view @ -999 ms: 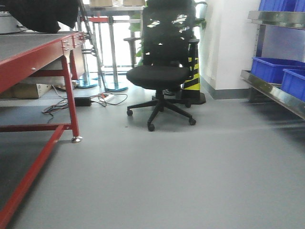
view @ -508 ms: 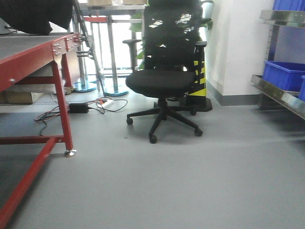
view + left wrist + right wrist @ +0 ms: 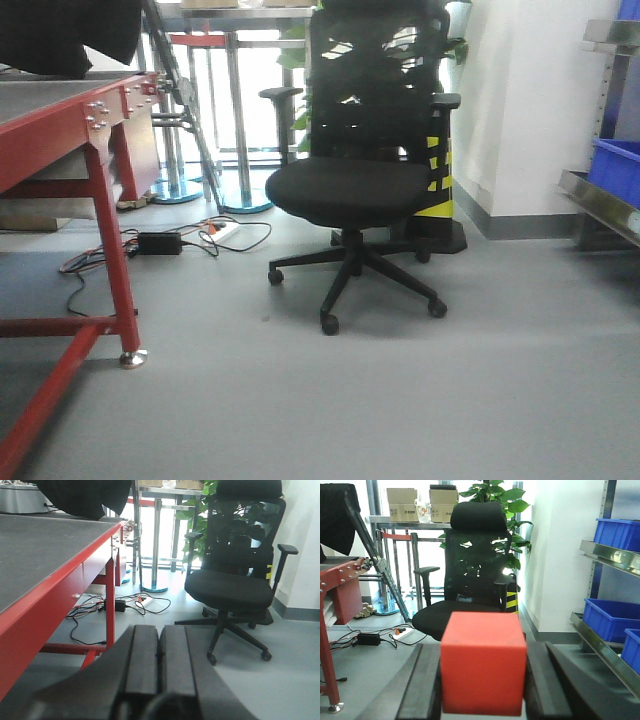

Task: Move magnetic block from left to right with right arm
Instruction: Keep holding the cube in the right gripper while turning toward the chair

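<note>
A workshop or lab: red steel workbench (image 3: 70, 130), blue parts bins (image 3: 610, 617) on metal shelving, office chair (image 3: 355, 180)

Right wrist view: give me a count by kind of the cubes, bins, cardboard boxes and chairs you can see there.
red cube: 1
blue bins: 3
cardboard boxes: 2
office chair: 1
Total: 7

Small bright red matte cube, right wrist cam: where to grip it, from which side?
Grip the small bright red matte cube on its two opposite side faces, coming in from the wrist camera's side, as the right gripper does now. Those faces are flat and parallel, so the grip seats flush.
</note>
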`<control>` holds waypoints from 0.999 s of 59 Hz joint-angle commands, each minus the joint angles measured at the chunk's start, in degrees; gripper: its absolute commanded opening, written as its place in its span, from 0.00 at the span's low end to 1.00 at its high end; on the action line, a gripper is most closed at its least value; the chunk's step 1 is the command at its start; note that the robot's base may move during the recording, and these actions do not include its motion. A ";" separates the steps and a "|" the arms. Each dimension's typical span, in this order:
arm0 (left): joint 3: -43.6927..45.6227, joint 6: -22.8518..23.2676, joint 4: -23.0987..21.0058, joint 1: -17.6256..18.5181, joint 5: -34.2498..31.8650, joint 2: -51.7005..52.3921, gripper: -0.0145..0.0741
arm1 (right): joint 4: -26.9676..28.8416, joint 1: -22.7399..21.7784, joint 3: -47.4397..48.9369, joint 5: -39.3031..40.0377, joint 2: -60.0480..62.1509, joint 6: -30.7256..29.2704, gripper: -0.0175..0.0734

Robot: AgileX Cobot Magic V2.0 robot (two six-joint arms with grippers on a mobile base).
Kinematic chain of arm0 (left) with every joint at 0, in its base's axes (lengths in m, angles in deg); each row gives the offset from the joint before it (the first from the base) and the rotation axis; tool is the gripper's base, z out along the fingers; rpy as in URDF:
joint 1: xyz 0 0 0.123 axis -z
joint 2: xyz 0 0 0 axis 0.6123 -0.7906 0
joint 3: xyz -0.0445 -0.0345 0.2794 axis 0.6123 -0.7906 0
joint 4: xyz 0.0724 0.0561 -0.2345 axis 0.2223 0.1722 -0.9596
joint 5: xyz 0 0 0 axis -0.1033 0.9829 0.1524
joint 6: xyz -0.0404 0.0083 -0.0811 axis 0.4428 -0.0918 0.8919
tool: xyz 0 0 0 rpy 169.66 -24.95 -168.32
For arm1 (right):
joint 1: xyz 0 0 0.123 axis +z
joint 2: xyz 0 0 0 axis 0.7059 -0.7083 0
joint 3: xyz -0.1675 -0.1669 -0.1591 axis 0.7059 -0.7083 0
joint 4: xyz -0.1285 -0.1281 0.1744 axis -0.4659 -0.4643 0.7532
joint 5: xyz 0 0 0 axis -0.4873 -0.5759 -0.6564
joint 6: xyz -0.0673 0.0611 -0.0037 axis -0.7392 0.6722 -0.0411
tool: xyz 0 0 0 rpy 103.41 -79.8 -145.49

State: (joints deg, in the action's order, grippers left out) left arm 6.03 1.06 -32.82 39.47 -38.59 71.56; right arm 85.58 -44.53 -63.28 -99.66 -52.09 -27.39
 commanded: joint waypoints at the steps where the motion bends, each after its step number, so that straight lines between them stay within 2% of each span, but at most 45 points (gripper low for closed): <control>1: -0.54 0.25 0.00 0.16 -5.05 0.37 0.03 | -0.53 -0.38 1.73 4.72 -0.64 -0.71 0.43; 59: -0.54 0.25 0.00 0.16 -5.05 0.37 0.03 | -0.53 -0.38 1.73 4.72 -0.64 -0.71 0.43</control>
State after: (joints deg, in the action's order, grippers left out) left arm 6.03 1.06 -32.82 39.47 -38.59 71.56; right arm 85.58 -44.53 -63.28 -99.78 -52.09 -27.39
